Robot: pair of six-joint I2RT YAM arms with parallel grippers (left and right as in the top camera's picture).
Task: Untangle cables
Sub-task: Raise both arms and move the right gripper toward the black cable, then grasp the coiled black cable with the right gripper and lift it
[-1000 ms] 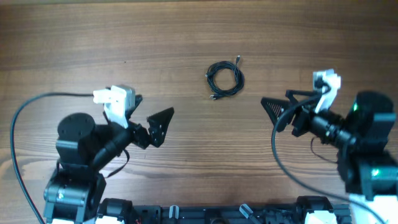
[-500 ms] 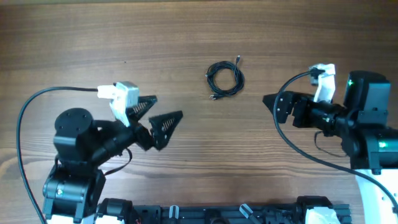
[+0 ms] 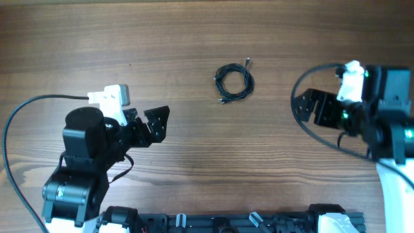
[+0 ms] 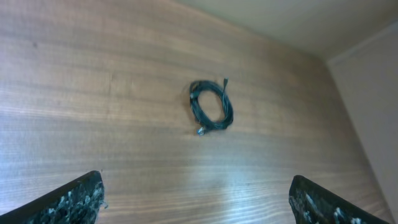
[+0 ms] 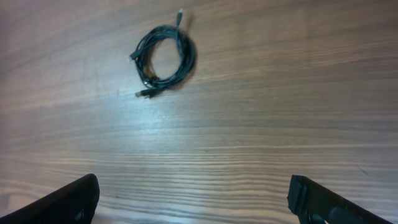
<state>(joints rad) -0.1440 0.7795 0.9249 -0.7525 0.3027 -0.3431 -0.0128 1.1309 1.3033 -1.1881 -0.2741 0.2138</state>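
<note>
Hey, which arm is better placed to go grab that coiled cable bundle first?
Right, but only narrowly. The right gripper sits a bit nearer the cables than the left gripper, and the coil looks larger in its wrist view. Both grippers are open and empty.

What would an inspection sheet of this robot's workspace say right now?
Surface: brown wood-grain table, flat and evenly lit.
Job's things: thin black cables wound into one small coil with plug ends sticking out, lying mid-table between the arms, untouched.
Clutter: nothing seen.
Grippers: left gripper open and empty, short of the coil; right gripper open and empty, also short of it.
Cables: thicker black supply leads loop out from both arms, left lead and right lead, both clear of the coil.
Surroundings: pale surface beyond the table's far edge; black rail along the near edge.
</note>
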